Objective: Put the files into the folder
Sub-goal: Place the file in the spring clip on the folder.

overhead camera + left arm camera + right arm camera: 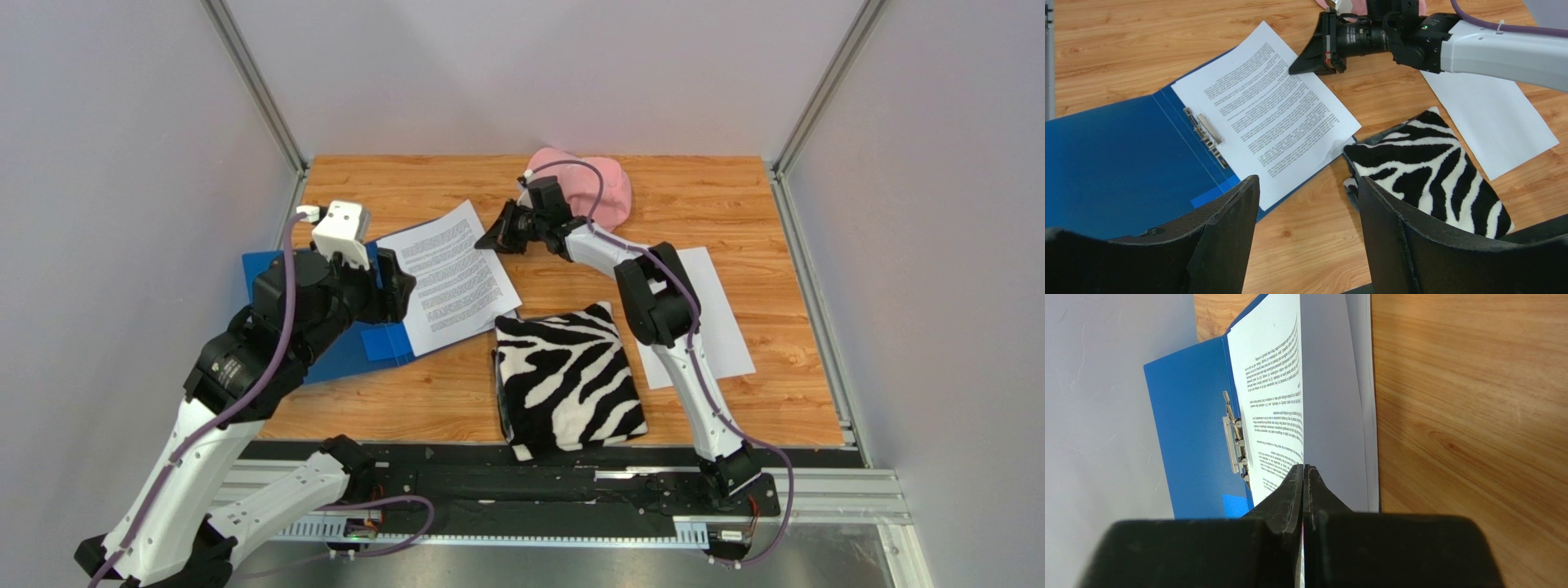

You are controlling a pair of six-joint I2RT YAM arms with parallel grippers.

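The blue folder lies open at the table's left, with its metal clip showing. The files, printed white sheets, lie on its right half and overhang the wood. My right gripper is shut on the files' far right edge, and the top sheet is raised on edge in the right wrist view. My left gripper is open and empty. It hovers over the folder, near its clip. Another white sheet, blank side up, lies under the right arm.
A zebra-striped folded cloth lies at the front centre, touching the files' near corner. A pink cap sits at the back behind the right gripper. Grey walls with metal rails close in the left, right and back of the table.
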